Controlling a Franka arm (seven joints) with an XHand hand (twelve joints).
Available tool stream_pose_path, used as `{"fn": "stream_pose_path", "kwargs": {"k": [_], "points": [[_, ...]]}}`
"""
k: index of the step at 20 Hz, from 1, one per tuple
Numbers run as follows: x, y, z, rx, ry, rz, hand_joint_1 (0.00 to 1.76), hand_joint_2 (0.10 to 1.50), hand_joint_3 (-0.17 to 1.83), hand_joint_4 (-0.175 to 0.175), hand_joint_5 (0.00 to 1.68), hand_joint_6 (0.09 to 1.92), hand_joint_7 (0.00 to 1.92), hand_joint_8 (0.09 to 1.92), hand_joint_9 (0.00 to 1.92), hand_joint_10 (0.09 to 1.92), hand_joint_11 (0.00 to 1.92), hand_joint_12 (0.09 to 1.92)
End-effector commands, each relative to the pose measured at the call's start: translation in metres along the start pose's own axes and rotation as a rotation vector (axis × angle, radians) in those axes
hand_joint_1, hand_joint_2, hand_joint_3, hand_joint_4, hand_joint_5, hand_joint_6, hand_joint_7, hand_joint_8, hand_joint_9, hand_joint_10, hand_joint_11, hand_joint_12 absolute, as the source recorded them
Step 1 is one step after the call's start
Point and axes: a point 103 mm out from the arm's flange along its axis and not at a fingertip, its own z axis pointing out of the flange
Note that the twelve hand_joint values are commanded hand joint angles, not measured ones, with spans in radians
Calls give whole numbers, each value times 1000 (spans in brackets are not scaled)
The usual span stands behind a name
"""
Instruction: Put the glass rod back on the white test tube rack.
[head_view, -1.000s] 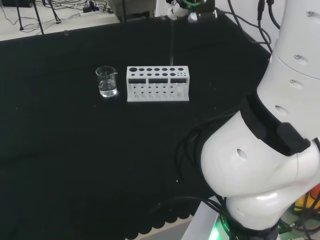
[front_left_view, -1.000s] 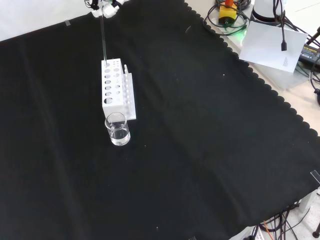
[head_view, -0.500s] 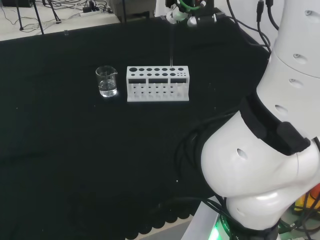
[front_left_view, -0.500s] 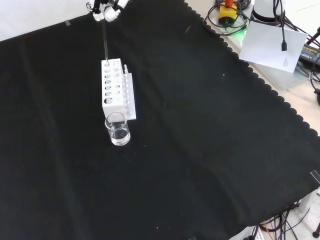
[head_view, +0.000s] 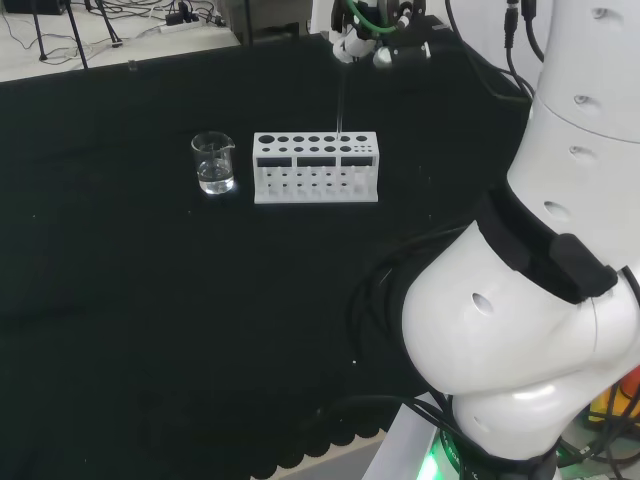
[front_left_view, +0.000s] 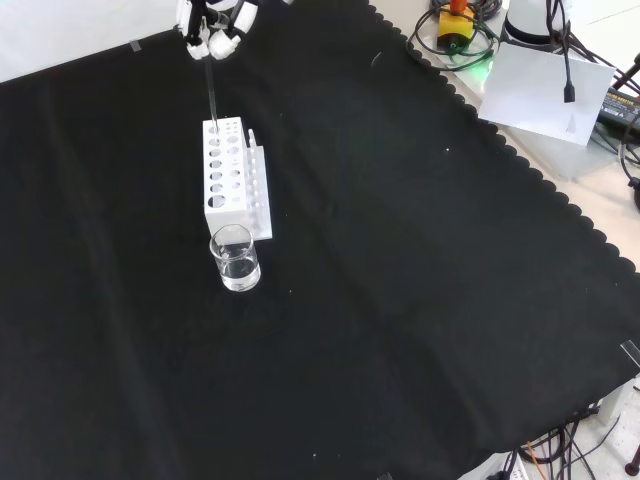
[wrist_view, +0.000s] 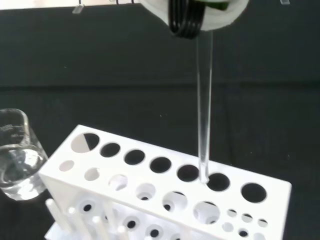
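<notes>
The hand (front_left_view: 212, 30) pinches the top of the glass rod (wrist_view: 204, 115), held upright, its lower tip at a hole of the white test tube rack (head_view: 315, 166); a beaker (head_view: 213, 163) stands beside.

Count on the counter (front_left_view: 400, 300): one white test tube rack (front_left_view: 228, 180), one glass rod (wrist_view: 204, 105) standing upright at the rack's top, one clear beaker (front_left_view: 236, 258) holding clear liquid, and one robot hand (front_left_view: 212, 28).
</notes>
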Motion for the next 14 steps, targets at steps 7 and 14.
{"fn": "stream_pose_path", "kwargs": {"k": [7, 14], "points": [[-12, -11, -16, -20, 0, 36, 1299, 837, 465, -175, 1136, 537, 1107, 1195, 1766, 758, 1715, 768], [-4, -10, -20, -30, -3, 24, 1300, 836, 465, -175, 1136, 537, 1108, 1194, 1766, 757, 1715, 768]]}}
